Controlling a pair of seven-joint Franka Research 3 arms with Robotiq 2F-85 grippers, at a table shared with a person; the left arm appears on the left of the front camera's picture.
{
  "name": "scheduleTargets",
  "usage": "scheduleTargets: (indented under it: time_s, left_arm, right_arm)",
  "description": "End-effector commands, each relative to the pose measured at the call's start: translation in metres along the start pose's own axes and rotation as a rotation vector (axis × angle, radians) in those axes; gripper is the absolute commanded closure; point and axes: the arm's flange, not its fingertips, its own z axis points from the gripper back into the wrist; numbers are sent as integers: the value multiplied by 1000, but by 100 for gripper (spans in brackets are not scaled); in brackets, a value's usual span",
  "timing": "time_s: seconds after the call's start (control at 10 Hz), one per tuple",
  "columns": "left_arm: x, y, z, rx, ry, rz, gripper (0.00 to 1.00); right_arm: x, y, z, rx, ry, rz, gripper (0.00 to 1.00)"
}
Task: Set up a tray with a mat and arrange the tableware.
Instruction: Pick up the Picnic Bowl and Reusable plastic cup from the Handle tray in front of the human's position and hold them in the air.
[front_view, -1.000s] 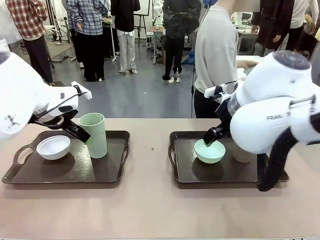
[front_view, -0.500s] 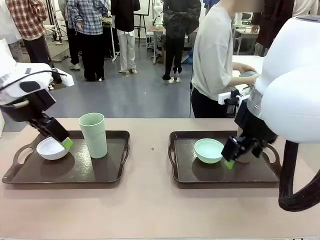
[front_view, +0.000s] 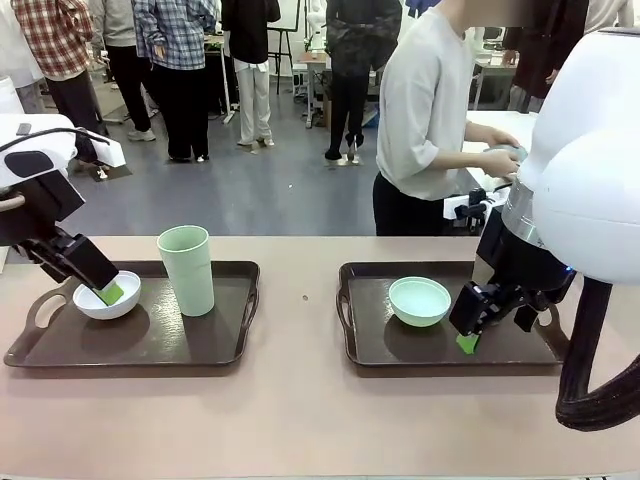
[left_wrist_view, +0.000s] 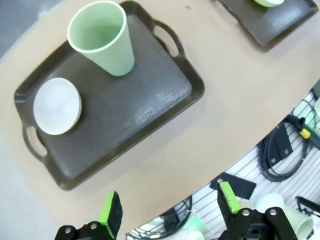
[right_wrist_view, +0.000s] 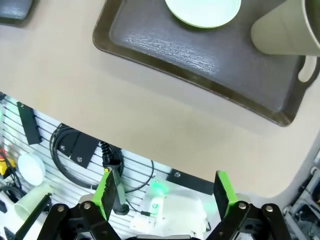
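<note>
The likeliest upset, as I judge it, is a tall cup going over. The pale green handleless plastic cup (left_wrist_view: 102, 37) stands upright on the dark rectangular tray with handles (left_wrist_view: 145, 107), well ahead of the left gripper (left_wrist_view: 169, 207). The small white round bowl (left_wrist_view: 57, 105) sits nearer and off to one side, so a low, careless reach could clip either, and a nudge high on the cup would topple it. The same goes for the pale brown handleless cup (right_wrist_view: 285, 32), ahead and to one side of the right gripper (right_wrist_view: 165, 192), close beside the mint green round bowl (right_wrist_view: 202, 10) on the second dark tray (right_wrist_view: 200, 57). A shallow bowl pinched by its rim might also slip from the pads. Both grippers have their fingers spread wide, holding and touching nothing, poised above the near edge of the tan table (right_wrist_view: 75, 75).
</note>
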Motion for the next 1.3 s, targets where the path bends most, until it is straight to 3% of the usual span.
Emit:
scheduleTargets:
  time_s: [0.0,0.2,0.3,0.5,0.8,1.0,1.2]
  left_arm:
    - [22,9,-26,95,50,-7,0]
    - [27,46,-31,19,96,75,0]
    - [29,69,-35,-87,78,106,0]
    - [19,109,-23,-358,-29,153,0]
    - [-18,158,-12,-632,-221,267,0]
    - [-47,186,0,-701,-323,347,0]
    - [-76,210,8,-724,-361,420,0]
  right_arm:
    - [26,-10,-11,199,36,103,0]
    - [19,-64,2,397,12,62,0]
    - [8,-99,13,496,-52,38,0]
    - [-21,-150,23,660,-177,-26,0]
    - [-65,-212,19,866,-302,-109,0]
    - [-85,-241,6,962,-334,-155,0]
    - [-108,-270,0,1013,-384,-220,0]
